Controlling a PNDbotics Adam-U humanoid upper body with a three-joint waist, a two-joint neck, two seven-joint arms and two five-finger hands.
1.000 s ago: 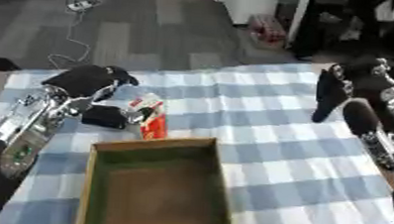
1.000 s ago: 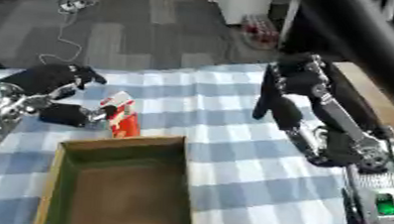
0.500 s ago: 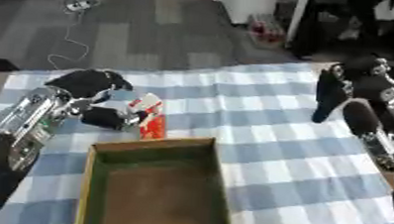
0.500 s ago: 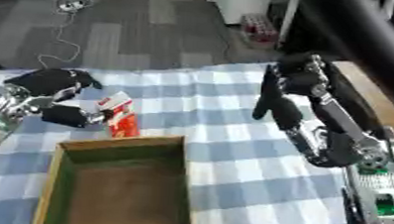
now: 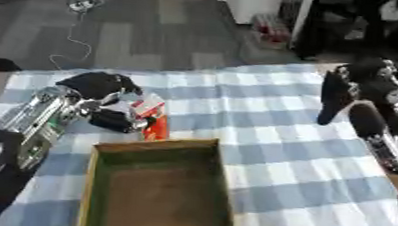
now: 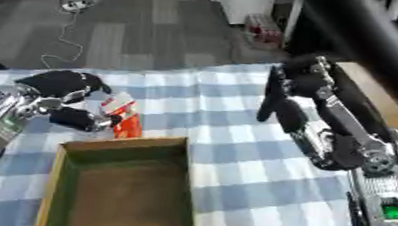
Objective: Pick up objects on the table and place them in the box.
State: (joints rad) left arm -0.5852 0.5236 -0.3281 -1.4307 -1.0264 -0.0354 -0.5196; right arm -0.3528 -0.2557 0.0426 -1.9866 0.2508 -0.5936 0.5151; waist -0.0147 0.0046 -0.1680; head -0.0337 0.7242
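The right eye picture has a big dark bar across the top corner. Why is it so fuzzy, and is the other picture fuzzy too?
In the right eye view the dark bar sits very close to the camera, so it is out of focus. In the left eye view the whole picture is soft: the left robot hand and the orange and white pack it is touching smear together, and the right robot hand has blurry edges.

The box [image 5: 157, 192] sits on the bench [image 5: 287, 156], at its near left part. Just behind the middle of the box's far side lies a carton [image 5: 151, 116], close to the rim. The left hand [image 5: 98, 100] is left of the carton, around its far end. The right hand [image 6: 278, 93] hangs well right of the box, above the bench's far right part.
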